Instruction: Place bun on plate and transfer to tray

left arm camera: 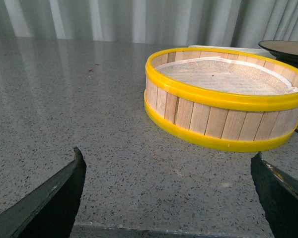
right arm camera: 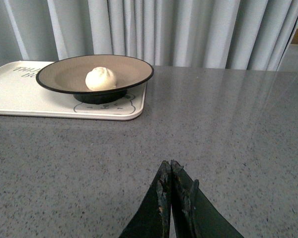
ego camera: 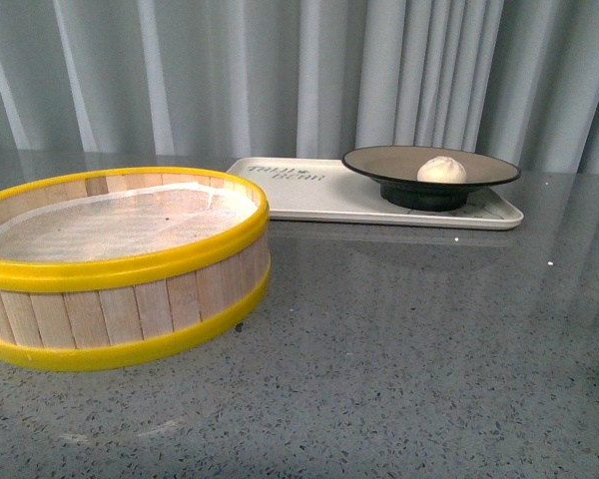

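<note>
1. Nearest my front camera sits the steamer basket (ego camera: 120, 264), yellow-rimmed, wooden-sided, holding only its white liner.
2. Behind it I see the bun (ego camera: 441, 170), small, white, pleated on top, resting in the plate (ego camera: 379, 160).
3. My left pincer (left arm camera: 169, 193) is spread wide, holding nothing; my right pincer (right arm camera: 175, 191) is closed, empty, above the worktop (ego camera: 399, 339).
4. That plate stands on the tray (ego camera: 309, 195).

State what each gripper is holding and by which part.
Nothing is held. The left gripper is open and empty; the right gripper is shut on nothing.
</note>
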